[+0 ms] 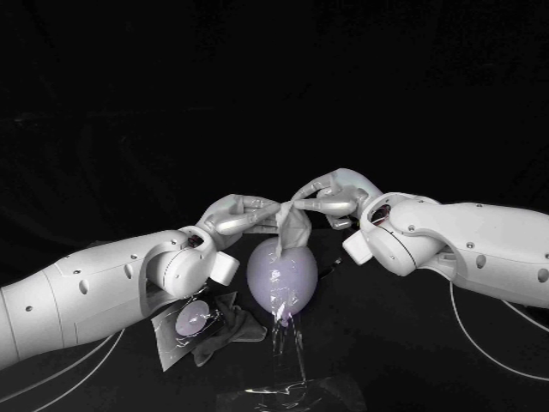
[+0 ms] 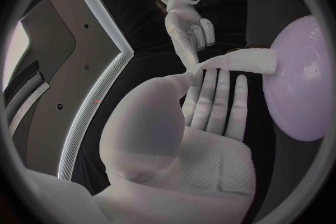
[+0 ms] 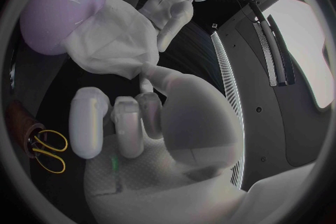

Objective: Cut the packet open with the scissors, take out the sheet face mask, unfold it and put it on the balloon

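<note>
Mask: you will find the white fabric sheet face mask (image 1: 288, 221) at the centre of the head view, held up between the two hands, its lower part hanging down onto the top of the balloon. It is bunched and creased, not spread flat (image 3: 115, 45).
Balloon: the pale lilac, egg-shaped rubber balloon (image 1: 283, 279) stands upright just below the mask, at lower centre; the mask touches its upper end (image 2: 301, 84).
Left hand: your left hand (image 1: 232, 215) comes in from the left and pinches one edge of the mask at its thumb tip, the other fingers (image 2: 218, 95) stretched out straight above the balloon.
Right hand: your right hand (image 1: 336, 197) comes in from the right and grips the other edge, thumb against curled fingers (image 3: 126, 123). The two hands almost touch above the balloon.
Packet: the flat silvery packet with a round lilac print (image 1: 188, 326) lies at lower left, near the balloon's base.
Scissors: the yellow-handled scissors (image 3: 46, 151) stand in a brown cup, apart from both hands.
Stand: a clear glossy plastic piece (image 1: 280, 386) sits under the balloon at bottom centre.
Table: black table (image 1: 386, 378).
</note>
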{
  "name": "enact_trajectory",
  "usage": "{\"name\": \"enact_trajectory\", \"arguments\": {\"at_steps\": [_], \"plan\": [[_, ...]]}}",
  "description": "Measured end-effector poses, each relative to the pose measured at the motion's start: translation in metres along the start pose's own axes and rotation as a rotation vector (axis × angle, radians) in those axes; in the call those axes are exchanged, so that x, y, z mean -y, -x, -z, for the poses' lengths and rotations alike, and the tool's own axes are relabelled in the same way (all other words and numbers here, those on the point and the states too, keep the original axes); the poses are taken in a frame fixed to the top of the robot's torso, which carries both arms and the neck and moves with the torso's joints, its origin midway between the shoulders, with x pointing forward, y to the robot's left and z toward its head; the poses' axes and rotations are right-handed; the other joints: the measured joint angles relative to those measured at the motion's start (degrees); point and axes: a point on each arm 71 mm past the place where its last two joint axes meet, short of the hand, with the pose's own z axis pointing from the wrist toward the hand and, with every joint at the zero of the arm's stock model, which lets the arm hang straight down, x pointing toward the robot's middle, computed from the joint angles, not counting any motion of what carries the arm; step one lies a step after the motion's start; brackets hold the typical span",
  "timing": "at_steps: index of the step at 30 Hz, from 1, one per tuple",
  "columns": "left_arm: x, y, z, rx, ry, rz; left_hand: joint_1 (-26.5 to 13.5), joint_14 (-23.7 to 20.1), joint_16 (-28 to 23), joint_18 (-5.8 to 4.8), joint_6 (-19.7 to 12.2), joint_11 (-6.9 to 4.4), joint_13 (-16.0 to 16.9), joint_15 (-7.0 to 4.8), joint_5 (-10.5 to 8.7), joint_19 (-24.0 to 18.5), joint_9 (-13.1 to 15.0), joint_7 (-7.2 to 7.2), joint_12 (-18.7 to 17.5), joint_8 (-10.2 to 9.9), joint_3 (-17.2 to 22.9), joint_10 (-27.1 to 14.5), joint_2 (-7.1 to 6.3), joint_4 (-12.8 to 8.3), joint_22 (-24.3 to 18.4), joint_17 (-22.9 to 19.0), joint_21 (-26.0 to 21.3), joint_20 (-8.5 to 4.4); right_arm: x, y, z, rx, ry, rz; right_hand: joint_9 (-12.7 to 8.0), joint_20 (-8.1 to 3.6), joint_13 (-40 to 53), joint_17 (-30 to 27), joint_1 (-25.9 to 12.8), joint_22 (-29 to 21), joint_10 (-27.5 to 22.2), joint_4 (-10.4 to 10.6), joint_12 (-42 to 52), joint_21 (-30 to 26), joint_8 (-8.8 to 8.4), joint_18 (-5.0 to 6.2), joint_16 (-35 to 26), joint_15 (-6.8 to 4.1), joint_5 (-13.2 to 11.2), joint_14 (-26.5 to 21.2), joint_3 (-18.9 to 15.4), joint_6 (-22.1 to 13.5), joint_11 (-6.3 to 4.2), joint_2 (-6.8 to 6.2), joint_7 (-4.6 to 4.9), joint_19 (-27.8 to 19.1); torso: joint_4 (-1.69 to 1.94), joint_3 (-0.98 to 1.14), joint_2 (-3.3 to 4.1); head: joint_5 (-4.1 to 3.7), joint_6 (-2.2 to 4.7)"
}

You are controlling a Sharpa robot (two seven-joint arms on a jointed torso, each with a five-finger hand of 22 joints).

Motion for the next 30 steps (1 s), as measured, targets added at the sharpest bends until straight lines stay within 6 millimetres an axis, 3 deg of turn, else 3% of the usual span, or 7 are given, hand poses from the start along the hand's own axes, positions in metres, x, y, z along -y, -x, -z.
{"name": "enact_trajectory", "arguments": {"at_steps": [3,6,11,28,30], "plan": [[-0.0001,0.0,0.0,0.0,0.001,0.0,-0.02,0.0,0.0,0.0,0.0,0.2,-0.01,0.0,0.0,0.0,0.06,0.0,0.0,0.0,-0.02,0.2,-0.02,0.02,0.0,0.09,0.0,0.0,0.0001,0.0001,-0.0004,0.001,0.0,0.002,0.0,0.0,0.02,0.01,-0.01,0.02,0.0,0.0,-0.01,0.0,0.0,0.0,0.0,0.0,-0.01,0.0,0.0,0.0,0.0,0.02,0.0,0.0,0.01,0.0,-0.01,-0.04,-0.01],[-0.0002,0.0001,0.0001,0.0,0.002,0.0,-1.25,0.0,0.0,0.0,-0.34,0.22,-0.1,0.0,0.0,0.0,0.07,0.34,0.0,0.0,-1.15,0.18,-1.25,0.83,0.0,0.19,0.0,0.0,0.0002,0.0001,-0.0009,0.002,-0.002,0.005,0.0,0.01,0.03,0.01,-0.18,0.02,0.0,0.02,-0.01,0.0,0.0,0.0,0.0,0.0,0.12,0.0,0.04,-0.09,0.0,0.19,-0.09,-0.01,0.02,-0.01,-0.01,-0.08,-0.01],[-0.0002,0.0008,0.0005,0.001,0.003,0.0,-2.93,-0.01,-0.35,-0.01,-0.84,0.64,-0.12,0.01,0.0,0.0,-0.12,0.83,0.0,0.0,-2.31,-0.24,-1.96,1.99,0.0,0.29,0.0,0.0,0.0006,0.0005,-0.0018,0.005,-0.005,0.01,0.0,0.01,0.04,0.04,-0.23,0.03,-0.01,-0.06,-0.02,0.0,0.0,0.0,-0.02,0.0,0.24,0.0,0.3,-0.1,0.01,0.24,-0.09,-0.01,0.02,-0.03,-0.01,-0.09,0.03],[-0.0013,0.0015,0.0008,0.002,0.02,-0.013,-3.82,-0.24,-0.57,-0.04,-1.05,0.85,-0.06,0.23,0.0,-0.01,-0.49,1.02,0.0,-0.37,-5.47,-0.44,-4.84,1.83,-0.11,0.7,-0.29,-0.01,0.0002,-0.0006,-0.0028,0.006,-0.009,0.021,0.0,0.02,-0.01,0.01,-0.22,-0.01,-0.1,-0.06,0.0,0.0,0.01,-0.01,-0.09,0.0,0.24,0.0,0.29,-0.33,0.09,0.24,-0.09,-0.02,0.04,-0.03,-0.01,-0.15,0.02],[-0.0016,0.0016,0.0009,0.002,0.023,-0.019,-4.09,-0.24,-0.57,-0.04,-1.32,1.04,-0.06,0.23,0.0,-0.01,-0.63,1.29,0.0,-0.7,-6.37,-0.64,-5.95,1.76,-0.11,0.75,-0.5,0.0,0.0002,-0.0007,-0.0029,0.006,-0.009,0.022,0.0,0.03,-0.01,-0.01,-0.23,-0.01,-0.1,-0.06,0.06,0.0,0.01,0.0,0.0,0.0,0.23,0.0,0.29,-0.35,0.09,0.24,-0.09,-0.03,0.03,-0.03,-0.01,-0.14,0.02]]}}
